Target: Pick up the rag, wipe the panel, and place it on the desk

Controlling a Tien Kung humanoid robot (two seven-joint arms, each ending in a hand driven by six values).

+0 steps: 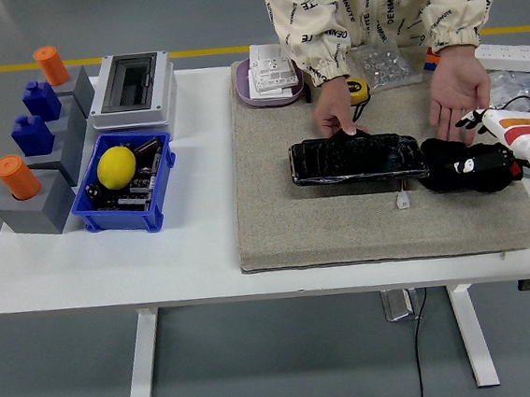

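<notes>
While my right hand [480,165] curls on the dark rag [449,164] just right of the panel [355,159] on the mat [342,219], I should press flat and sweep left.

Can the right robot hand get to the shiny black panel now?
Probably yes. The right robot hand lies on the mat just beside the panel, only the dark rag between them. One of a person's hands rests at the panel's far edge, the other is near the rag.
</notes>
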